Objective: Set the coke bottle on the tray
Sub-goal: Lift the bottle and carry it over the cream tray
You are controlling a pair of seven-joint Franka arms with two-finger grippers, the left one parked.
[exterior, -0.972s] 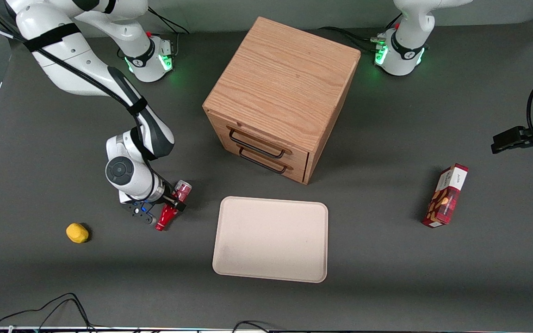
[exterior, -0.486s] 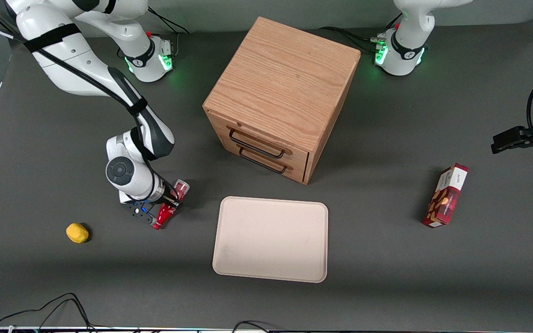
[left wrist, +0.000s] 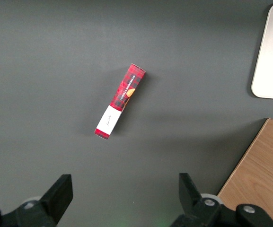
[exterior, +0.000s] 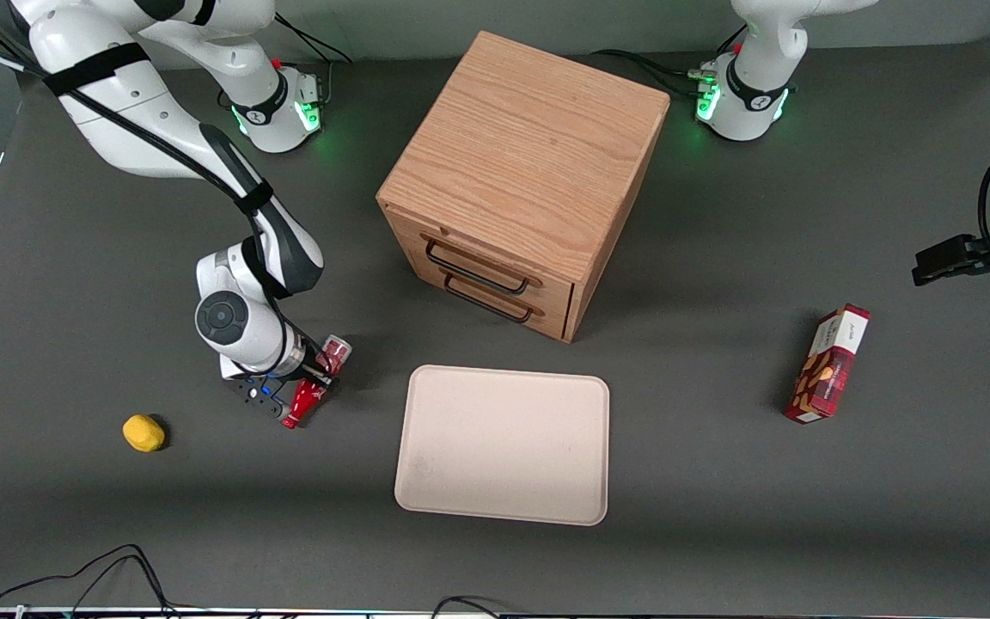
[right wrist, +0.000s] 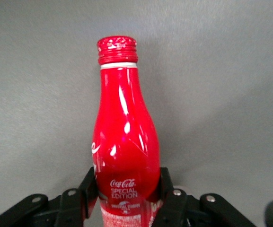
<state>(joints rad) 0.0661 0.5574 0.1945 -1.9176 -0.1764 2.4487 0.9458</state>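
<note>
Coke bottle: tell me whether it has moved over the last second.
Yes, slightly. The coke bottle, clamped in the pincer, drew away from the tray, its cap end shifting toward the working arm's side.

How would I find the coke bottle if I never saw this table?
Start at the big wooden cabinet, then the cream tray in front of it. Beside the tray, toward the working arm's end, the claw is shut on the bottle. It is slim, shiny red, with a narrow neck, unlike the round yellow lump nearby.

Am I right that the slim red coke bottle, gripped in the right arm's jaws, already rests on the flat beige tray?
Not quite. The gripper holds the slim red coke bottle, but the front view shows it beside the flat beige tray, over the table.
</note>
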